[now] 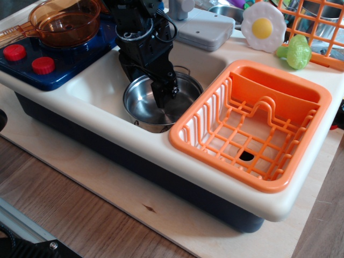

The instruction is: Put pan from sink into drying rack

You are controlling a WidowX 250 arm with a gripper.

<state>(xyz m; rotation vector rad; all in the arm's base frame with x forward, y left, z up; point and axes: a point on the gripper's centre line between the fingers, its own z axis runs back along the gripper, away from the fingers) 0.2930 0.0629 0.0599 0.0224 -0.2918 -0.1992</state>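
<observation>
The pan sits in the sink, at the sink's right end, just beside the left wall of the drying rack. It is one steel pan, upright, and a small wire loop shows at its far rim. The black claw reaches down into the pan from above, its tip low inside the bowl near the far right part. If the jaws are apart or together, the view does not tell. The rack holds nothing. On the far left stands one amber pan on the blue stove, which has two red knobs. Far behind lie one toy fried egg and one green toy. The wooden bench carries the counter.
</observation>
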